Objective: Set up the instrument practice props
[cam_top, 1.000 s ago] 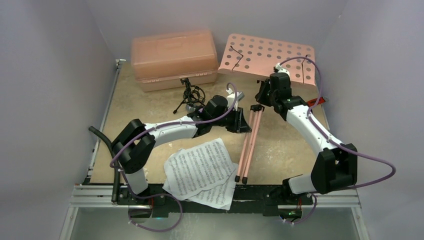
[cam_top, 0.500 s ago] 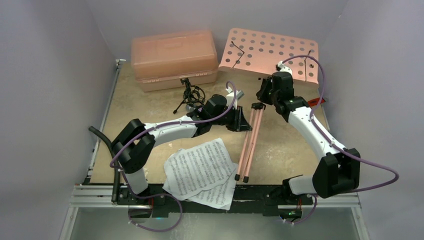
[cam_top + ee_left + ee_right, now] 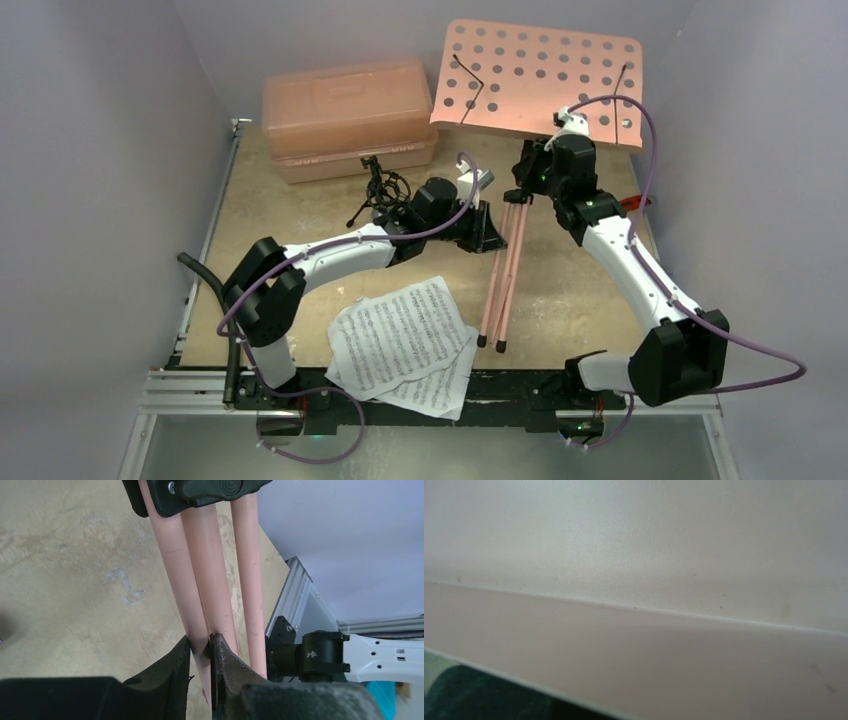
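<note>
Beige, mottled tabletop point(image 3: 290, 200) lies beneath the work, and over its far right part the music stand point(image 3: 535, 70) is seen with its perforated desk raised and tilted toward the back wall. From the black hub under the desk the tripod legs point(image 3: 503, 275) are folded together, and their long axis is laid from that hub at the far end to the dark feet near the front edge, almost straight toward the arms' bases. One tube is pinched toward the hub end by the left gripper point(image 3: 200, 647), whose fingers point(image 3: 175, 665) are clenched on it from the left, crosswise to the axis; the other tubes are left free beside it. The right gripper point(image 3: 535, 165) is placed at the desk's lower edge, above the hub, but its fingers are hidden and only pink surface is shown by its wrist camera, so a grip cannot be confirmed. The coming move is judged to be a sideways spreading of the pinched leg, for which the left arm is better placed.
</note>
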{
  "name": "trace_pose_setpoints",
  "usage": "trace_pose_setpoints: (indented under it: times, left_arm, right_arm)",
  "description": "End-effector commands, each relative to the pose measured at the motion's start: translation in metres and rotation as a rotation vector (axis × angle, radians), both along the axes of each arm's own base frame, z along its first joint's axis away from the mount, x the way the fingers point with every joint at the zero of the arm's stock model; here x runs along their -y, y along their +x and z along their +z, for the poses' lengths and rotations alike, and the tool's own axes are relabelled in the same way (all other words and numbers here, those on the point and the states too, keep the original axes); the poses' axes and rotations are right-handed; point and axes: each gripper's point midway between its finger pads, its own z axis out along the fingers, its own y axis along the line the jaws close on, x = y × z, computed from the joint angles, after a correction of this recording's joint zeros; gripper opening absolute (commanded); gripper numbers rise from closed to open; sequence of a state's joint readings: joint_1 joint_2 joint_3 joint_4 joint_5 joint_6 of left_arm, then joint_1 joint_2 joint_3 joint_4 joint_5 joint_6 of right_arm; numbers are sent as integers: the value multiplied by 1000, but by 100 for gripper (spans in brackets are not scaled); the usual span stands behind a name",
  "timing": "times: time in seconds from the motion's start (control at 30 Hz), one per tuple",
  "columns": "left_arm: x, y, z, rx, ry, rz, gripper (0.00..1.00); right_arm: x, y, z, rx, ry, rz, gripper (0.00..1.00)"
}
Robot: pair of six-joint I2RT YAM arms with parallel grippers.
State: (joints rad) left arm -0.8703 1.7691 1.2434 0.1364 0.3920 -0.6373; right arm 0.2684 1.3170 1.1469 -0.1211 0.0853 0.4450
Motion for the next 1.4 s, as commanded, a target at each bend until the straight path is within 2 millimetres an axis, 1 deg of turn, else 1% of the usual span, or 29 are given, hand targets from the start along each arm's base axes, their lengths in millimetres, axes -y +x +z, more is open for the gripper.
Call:
trace_pose_setpoints:
  times: [0.0,0.17,0.3,0.37,0.53,0.7,0.9,1.0,1.1,1.2,1.37]
  left_arm:
    - [-6,-1,9,116,53,-44,0]
    - [-15,7,31,242,45,-19,0]
    - [-22,14,54,363,41,-2,0]
    - [-26,17,68,430,34,10,0]
    - [-35,25,91,557,39,42,0]
    - [-43,31,99,627,68,66,0]
    - [-51,36,101,673,111,89,0]
    - [-56,39,99,685,142,101,0]
    - [-60,41,99,694,161,113,0]
    - [-60,43,100,700,162,121,0]
    - [-61,46,95,698,178,129,0]
  right_arm:
    - [-4,-24,249,778,158,66,0]
    - [-5,-40,281,916,113,109,0]
    - [-7,-54,301,1006,103,138,0]
    - [-9,-62,309,1052,96,160,0]
    - [-14,-80,331,1150,90,211,0]
    - [-16,-94,349,1219,93,239,0]
    - [-14,-109,367,1286,99,245,0]
    - [-12,-116,374,1319,103,245,0]
    - [-15,-117,374,1327,99,265,0]
    - [-19,-113,367,1309,97,281,0]
    - [-22,-110,352,1300,103,298,0]
